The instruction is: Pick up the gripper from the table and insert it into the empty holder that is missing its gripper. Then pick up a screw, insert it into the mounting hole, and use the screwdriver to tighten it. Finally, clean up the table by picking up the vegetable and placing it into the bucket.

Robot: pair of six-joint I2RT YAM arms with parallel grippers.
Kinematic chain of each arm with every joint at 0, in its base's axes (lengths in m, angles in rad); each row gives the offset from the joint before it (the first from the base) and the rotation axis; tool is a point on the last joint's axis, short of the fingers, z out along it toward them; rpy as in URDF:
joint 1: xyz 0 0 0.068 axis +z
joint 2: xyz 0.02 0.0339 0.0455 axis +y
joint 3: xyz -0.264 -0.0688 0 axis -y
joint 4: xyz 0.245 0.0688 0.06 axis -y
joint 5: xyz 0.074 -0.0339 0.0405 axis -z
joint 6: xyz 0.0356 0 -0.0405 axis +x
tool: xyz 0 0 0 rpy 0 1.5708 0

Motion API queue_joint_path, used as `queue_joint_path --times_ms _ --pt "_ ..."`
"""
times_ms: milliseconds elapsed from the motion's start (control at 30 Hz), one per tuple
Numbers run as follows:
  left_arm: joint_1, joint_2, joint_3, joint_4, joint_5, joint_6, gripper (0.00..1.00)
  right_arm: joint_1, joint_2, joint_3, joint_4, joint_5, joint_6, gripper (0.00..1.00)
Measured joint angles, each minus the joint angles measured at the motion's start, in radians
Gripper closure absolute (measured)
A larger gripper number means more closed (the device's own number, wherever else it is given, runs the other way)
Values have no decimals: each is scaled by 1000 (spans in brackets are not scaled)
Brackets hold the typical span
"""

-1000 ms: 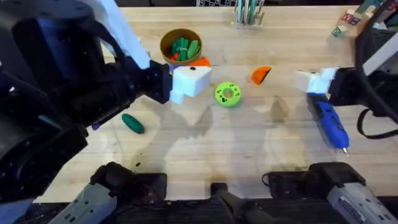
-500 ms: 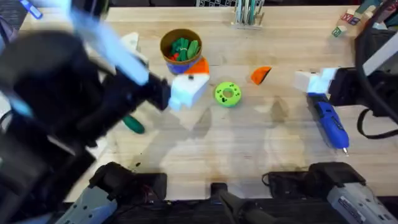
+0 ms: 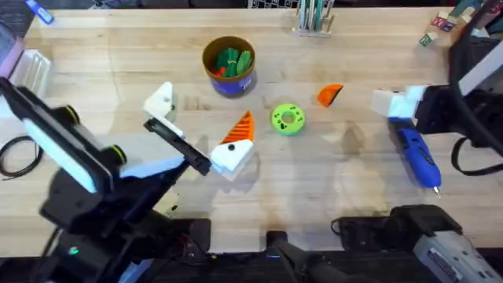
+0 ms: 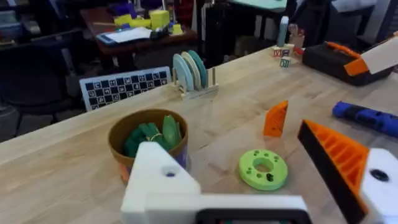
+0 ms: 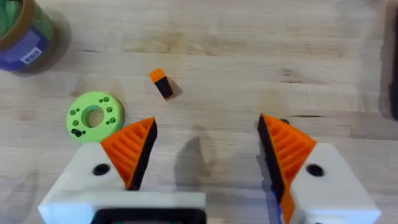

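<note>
L gripper [image 3: 200, 114], jaws wide and empty, is drawn back toward its base vs. 1 s ago, and the bare holder [image 3: 161, 101] is exposed. Orange gripper [image 3: 330, 94] lies on the table near the disc [image 3: 287, 119]; insertion is judged not begun. R gripper [image 5: 205, 149] is spread wide.

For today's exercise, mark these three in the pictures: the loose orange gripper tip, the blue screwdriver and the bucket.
gripper [image 3: 330, 94]: overhead view, middle of the orange wedge.
screwdriver [image 3: 416, 157]: overhead view, middle of the blue body.
bucket [image 3: 211, 49]: overhead view, tan rim.
</note>
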State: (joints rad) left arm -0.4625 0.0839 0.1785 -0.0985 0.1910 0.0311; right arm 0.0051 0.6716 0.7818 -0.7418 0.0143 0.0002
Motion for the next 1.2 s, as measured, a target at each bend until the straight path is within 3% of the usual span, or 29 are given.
queue_joint_path --times_ms 200,367,500,1200 --pt "0 -69 -157 180 44 0 47 0 0 0 0 0 0 10" --pt "0 -73 -172 169 86 0 47 0 0 0 0 0 0 10" --pt "0 -72 -172 43 125 -1 48 0 0 0 0 0 0 10" --pt "0 -74 -172 42 154 -1 47 0 0 0 0 0 0 10"
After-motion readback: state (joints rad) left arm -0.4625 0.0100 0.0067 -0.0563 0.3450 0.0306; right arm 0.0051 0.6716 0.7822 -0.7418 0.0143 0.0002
